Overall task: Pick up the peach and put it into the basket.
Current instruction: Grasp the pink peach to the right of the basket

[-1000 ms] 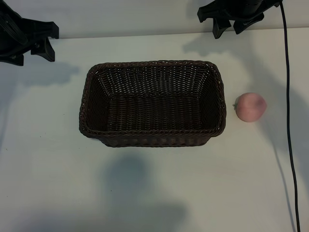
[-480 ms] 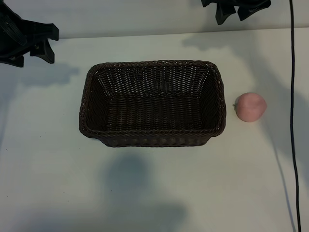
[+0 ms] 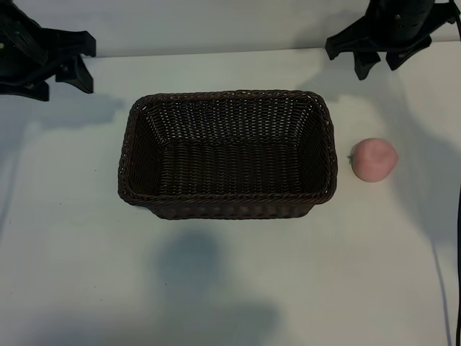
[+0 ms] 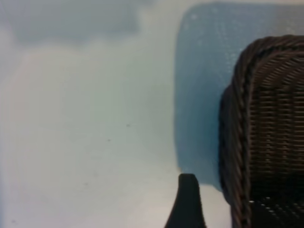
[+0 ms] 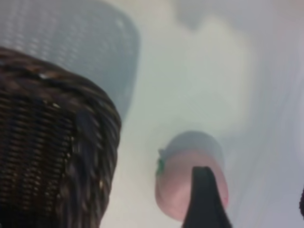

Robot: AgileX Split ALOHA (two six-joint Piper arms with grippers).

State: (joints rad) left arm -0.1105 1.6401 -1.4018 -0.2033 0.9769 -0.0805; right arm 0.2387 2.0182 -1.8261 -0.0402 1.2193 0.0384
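The pink peach [image 3: 373, 159] rests on the white table just right of the dark brown wicker basket [image 3: 230, 94], which holds nothing. My right gripper [image 3: 379, 65] hovers open behind the peach, near the table's back edge, with nothing between its fingers. In the right wrist view the peach [image 5: 180, 180] lies just ahead of one dark fingertip [image 5: 203, 199], beside the basket's corner [image 5: 85, 95]. My left gripper [image 3: 61, 83] is open and empty at the back left. One of its fingers [image 4: 187, 204] shows next to the basket's end wall [image 4: 237, 114].
A black cable [image 3: 457, 288] runs down the table's right edge. White table [image 3: 230, 288] lies in front of the basket and around the peach.
My right arm has swung to the right and come forward, now standing more directly behind the peach. The left arm has shifted slightly right. Peach and basket have not moved.
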